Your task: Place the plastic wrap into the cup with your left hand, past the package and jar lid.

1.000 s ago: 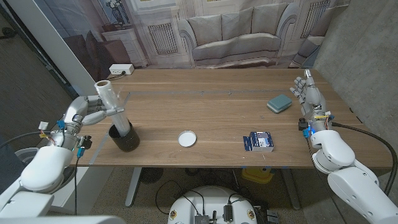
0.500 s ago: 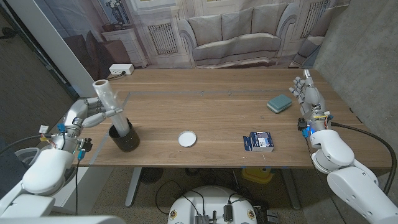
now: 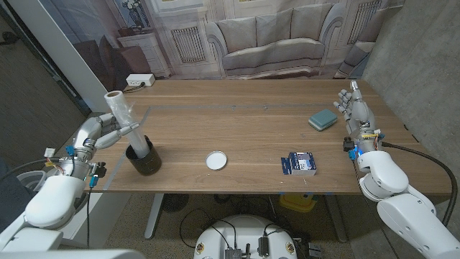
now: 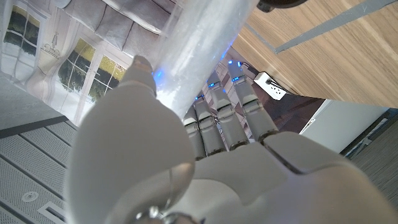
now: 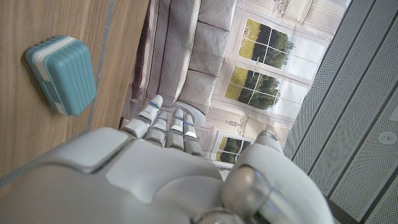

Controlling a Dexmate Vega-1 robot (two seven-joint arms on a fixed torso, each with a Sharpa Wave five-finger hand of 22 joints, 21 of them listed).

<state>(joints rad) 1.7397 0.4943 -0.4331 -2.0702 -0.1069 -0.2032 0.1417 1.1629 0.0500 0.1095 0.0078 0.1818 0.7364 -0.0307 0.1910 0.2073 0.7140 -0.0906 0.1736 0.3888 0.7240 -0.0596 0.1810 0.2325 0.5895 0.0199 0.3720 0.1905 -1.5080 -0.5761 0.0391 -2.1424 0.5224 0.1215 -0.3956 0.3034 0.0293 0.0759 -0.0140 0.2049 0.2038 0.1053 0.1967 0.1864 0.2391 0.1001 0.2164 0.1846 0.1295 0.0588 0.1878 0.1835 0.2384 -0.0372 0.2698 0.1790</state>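
Head view: our left hand (image 3: 103, 132) gripped the plastic wrap (image 3: 123, 117) standing in the cup (image 3: 144, 158) near the tabletop's left edge; our right hand (image 3: 357, 108) held nothing, fingers apart.

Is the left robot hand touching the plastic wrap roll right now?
Touching. In the head view the left robot hand grips the plastic wrap roll, which stands in the cup.

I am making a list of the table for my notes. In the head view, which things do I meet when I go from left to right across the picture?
left hand → black cup → white jar lid → blue package → teal case → right hand
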